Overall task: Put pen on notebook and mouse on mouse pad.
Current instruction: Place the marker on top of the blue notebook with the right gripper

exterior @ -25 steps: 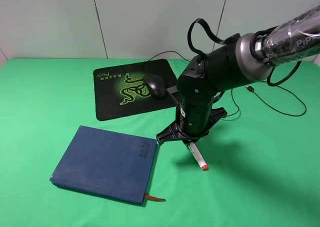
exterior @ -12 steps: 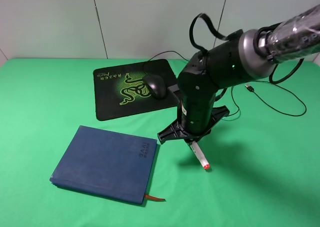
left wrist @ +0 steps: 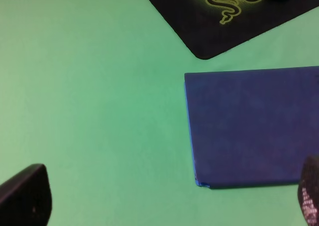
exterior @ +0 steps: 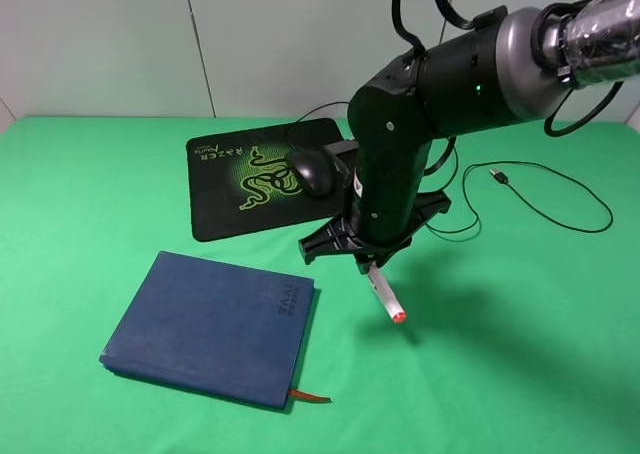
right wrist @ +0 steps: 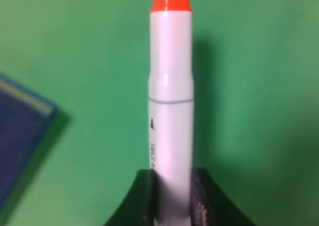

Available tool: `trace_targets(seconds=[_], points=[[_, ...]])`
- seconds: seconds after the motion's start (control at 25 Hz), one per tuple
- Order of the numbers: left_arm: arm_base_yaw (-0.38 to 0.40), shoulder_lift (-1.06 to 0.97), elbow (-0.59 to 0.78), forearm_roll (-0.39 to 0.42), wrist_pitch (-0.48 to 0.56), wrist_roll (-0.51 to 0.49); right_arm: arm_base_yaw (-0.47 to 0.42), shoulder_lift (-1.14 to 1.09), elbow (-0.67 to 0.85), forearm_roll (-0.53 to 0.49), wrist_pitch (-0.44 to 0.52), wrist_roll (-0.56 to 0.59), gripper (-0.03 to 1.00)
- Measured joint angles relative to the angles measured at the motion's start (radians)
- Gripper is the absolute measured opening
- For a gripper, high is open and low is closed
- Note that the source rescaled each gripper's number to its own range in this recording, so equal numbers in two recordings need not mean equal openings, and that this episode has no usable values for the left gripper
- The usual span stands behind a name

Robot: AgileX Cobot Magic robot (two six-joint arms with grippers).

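My right gripper (exterior: 369,265) is shut on the pen (exterior: 386,298), a white stick whose orange tip hangs slanted above the green cloth, just right of the notebook (exterior: 208,324). In the right wrist view the pen (right wrist: 170,86) stands out from between the black fingers (right wrist: 145,198), and a corner of the blue notebook (right wrist: 19,136) shows beside it. The black mouse (exterior: 312,171) rests on the right part of the mouse pad (exterior: 245,184). My left gripper (left wrist: 168,198) is open above the cloth, beside the notebook (left wrist: 254,126) and the mouse pad (left wrist: 239,17). It is out of the high view.
The mouse's thin black cable loops over the cloth at the right and ends in a USB plug (exterior: 497,175). An orange-brown ribbon (exterior: 310,397) sticks out of the notebook's near edge. A grey wall closes off the back of the green table (exterior: 520,374).
My right arm has risen and shifted slightly left with the pen. The pen's orange tip has come up off the cloth and sits nearer the notebook.
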Motion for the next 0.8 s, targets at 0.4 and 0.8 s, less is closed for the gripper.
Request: trace_targets(seconds=[0.4,0.8], points=[[0.000,0.000,0.000,0.000,0.000,0.000,0.004,-0.005,-0.118,0.201,0.032,-0.159,0.03],[0.000,0.000,0.000,0.000,0.000,0.000,0.111,0.042,-0.264,0.211,0.035,-0.186,0.02]])
